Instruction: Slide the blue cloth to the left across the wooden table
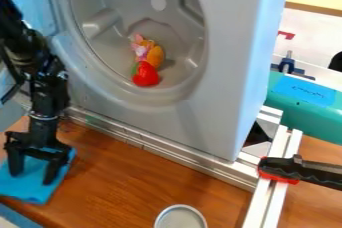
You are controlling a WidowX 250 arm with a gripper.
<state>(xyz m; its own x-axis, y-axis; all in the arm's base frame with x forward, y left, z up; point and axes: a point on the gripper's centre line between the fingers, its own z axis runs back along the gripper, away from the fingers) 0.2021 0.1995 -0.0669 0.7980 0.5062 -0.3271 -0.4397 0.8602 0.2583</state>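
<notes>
The gripper (32, 168) hangs down at the left over a blue cloth (30, 184) on the wooden table, its two fingers spread apart and nothing visible between them. Whether the fingertips touch the cloth, I cannot tell. Inside the round grey drum of a toy washer-like unit (224, 72), a red strawberry-like toy (145, 75) lies lowest. An orange-yellow toy (155, 57) and a small pink and white figure (140, 48) lie against each other just above it.
A round metal lid or can (180, 218) sits at the table's front edge. Metal rails (143, 144) run along the unit's base, with a black and red clamp (287, 170) at right. Behind stands a teal object (307, 109) with a blue label.
</notes>
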